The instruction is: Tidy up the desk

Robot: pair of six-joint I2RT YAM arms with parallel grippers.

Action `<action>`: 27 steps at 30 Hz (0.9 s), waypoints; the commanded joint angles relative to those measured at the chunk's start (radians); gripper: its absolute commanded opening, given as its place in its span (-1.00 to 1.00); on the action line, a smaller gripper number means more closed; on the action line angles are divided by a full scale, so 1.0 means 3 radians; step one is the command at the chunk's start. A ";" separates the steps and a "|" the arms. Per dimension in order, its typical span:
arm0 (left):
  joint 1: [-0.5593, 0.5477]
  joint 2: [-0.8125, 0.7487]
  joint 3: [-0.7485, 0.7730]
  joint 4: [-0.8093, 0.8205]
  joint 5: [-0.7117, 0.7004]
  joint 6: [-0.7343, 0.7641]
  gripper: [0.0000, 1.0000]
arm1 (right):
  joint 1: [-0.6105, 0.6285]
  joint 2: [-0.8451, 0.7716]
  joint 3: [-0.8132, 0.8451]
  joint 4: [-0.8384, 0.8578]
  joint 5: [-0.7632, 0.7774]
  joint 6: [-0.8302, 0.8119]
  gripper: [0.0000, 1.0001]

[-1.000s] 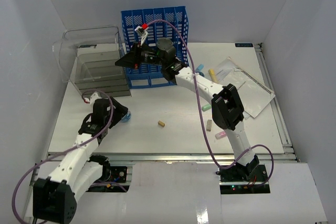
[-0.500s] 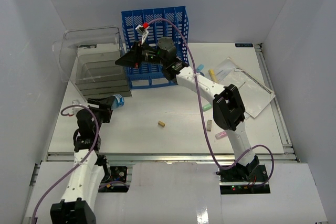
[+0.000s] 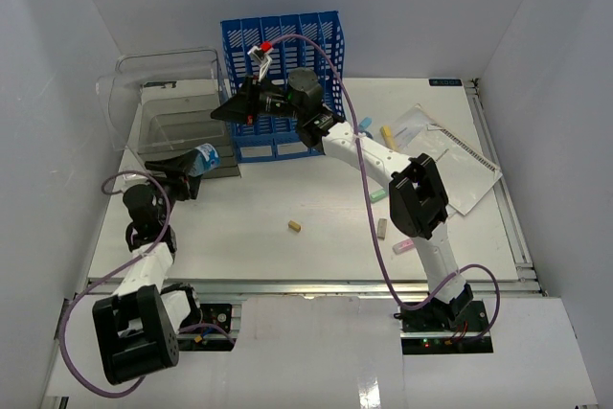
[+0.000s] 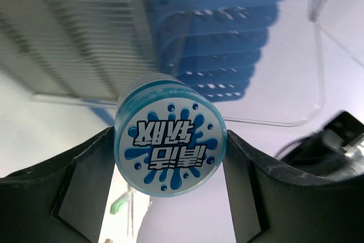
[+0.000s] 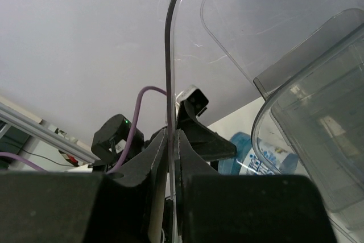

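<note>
I have my left gripper (image 3: 189,166) pinching a round blue tub (image 3: 204,156) by its sides, at the far left of the surface (image 3: 259,208) and, as far as I can judge, held off it. In the left wrist view the tub's printed flat face looks back at the camera, so its axis points straight ahead, toward the clear box (image 3: 177,126).

My right gripper (image 3: 218,112) is pressed together on the thin edge of the box's clear lid (image 5: 168,61), propping it up. The blue file rack (image 3: 283,40) stands just behind it.

What the next move turns on is that the tub sits right at the box's near rim, with the opening lying just to the far side of it. The left arm is the nearer one and already carries the load, while the right is tied up with the lid. I judge the tub needs carrying onward over the rim and lowering before I spread the fingers.

Papers (image 3: 450,165) and a small tan piece (image 3: 295,226) lie further right on the surface.
</note>
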 commanded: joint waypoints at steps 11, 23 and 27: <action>0.0117 0.0498 0.0657 0.0802 0.0216 -0.0186 -1.00 | -0.0020 -0.0328 -0.0025 0.0304 -0.0051 0.0152 -0.78; 0.0122 0.0920 0.0778 0.1283 0.0028 -0.0443 -0.97 | -0.0019 -0.0336 -0.0020 0.0309 -0.0033 0.0148 -0.78; 0.0122 0.0875 0.0744 0.1223 -0.0053 -0.0437 -0.93 | -0.0012 -0.0329 0.0000 0.0352 -0.0029 0.0225 -0.78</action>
